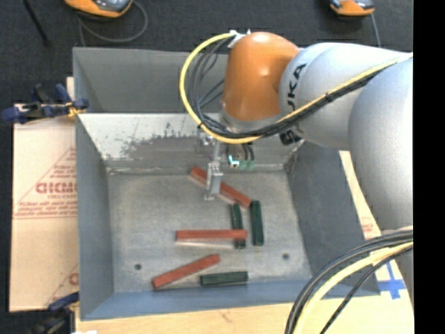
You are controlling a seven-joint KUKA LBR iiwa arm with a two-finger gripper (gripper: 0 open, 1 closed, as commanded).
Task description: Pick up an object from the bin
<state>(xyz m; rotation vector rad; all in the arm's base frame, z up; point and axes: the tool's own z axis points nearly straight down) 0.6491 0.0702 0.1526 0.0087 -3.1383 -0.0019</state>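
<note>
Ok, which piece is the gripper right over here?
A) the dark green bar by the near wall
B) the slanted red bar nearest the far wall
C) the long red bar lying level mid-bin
B: the gripper sits over the upper-left part of the slanted red bar, the piece closest to the far wall of the bin.

The light is even and fairly bright, and it falls from above. The bin catches most of it on its sloping back wall, at the upper centre of the frame, which looks pale against the duller grey floor. The stretch of wall right under the orange cover is darker. The cover has a soft highlight on its crown and dims toward its lower rim. The arm, at the right, is the brightest surface. At lower centre, the red stick casts only a thin dark edge. The ground along the top of the frame is dark.
</note>
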